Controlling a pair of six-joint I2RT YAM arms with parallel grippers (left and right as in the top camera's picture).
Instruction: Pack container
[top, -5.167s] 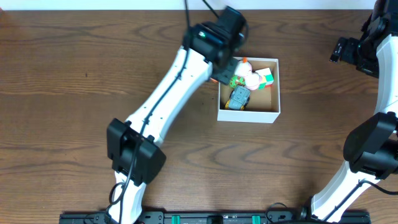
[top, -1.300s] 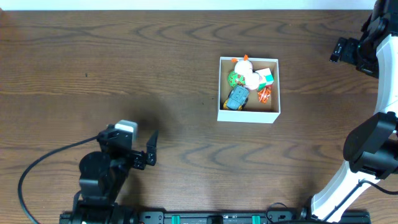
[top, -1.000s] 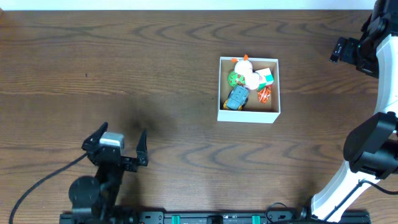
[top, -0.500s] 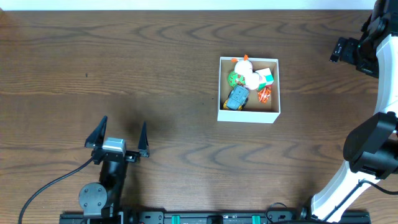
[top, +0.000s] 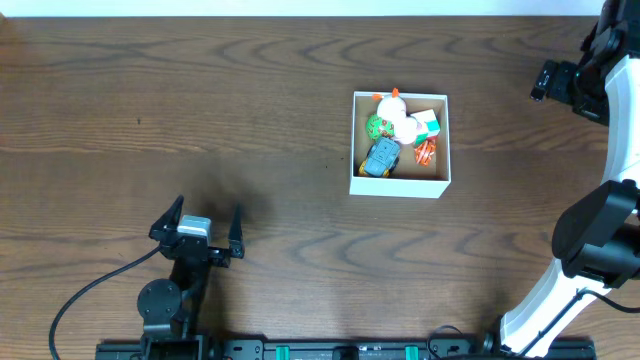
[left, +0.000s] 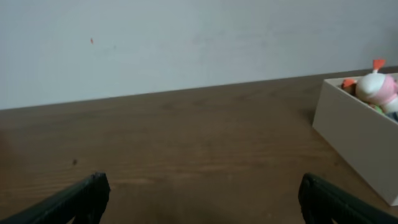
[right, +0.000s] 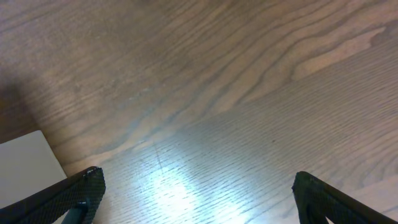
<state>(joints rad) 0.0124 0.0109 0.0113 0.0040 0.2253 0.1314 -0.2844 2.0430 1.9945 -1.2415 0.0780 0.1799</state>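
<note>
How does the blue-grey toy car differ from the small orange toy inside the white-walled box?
The blue-grey toy car is dull; the small orange toy is bright. The car is clearly larger than the orange toy. In the overhead view the car lies by the left wall of the white-walled box, the orange toy nearer its right wall. Both lie in the half nearer the robot's base.

We see a brown wooden table (top: 300, 120) with wavy grain, a small dark speck (top: 139, 121) on its left part, and a plain white wall (left: 186, 37) behind its far edge.
</note>
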